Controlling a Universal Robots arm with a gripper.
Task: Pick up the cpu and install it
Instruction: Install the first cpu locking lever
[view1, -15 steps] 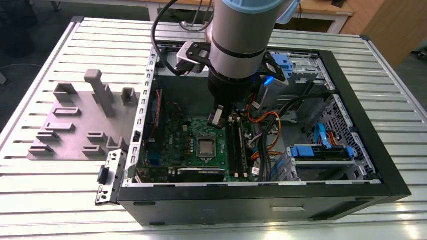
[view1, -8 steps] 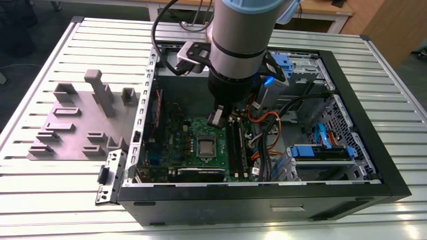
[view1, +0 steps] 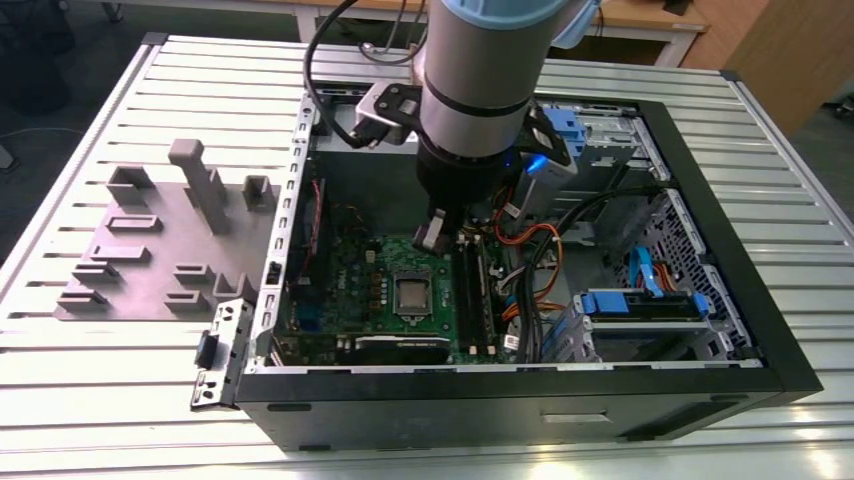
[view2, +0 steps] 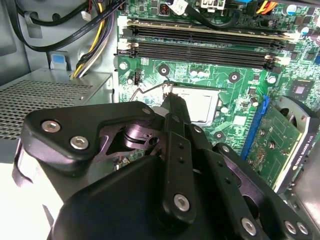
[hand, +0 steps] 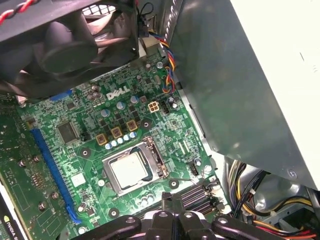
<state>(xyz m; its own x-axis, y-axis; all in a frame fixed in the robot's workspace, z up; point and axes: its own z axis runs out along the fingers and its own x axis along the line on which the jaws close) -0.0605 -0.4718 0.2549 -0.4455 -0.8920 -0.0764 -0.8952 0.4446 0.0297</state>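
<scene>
One slatted metal table (view1: 80, 330) carries an open computer case (view1: 534, 410) and, on the exterior view's left, a grey block fixture (view1: 160, 250); a wooden desk edge (view1: 641, 20) stands behind. Inside the case lies a green motherboard (hand: 75, 150). The cpu (hand: 129, 170) sits flat within its socket frame (hand: 112, 187) there. The gripper (view1: 434, 235) hangs just above the board beside the socket; its jaws are shut on nothing.

One cpu (hand: 129, 170) in one socket frame (hand: 150, 157). One gripper (view1: 434, 235) above it. Four memory slots (view2: 200, 42).
</scene>
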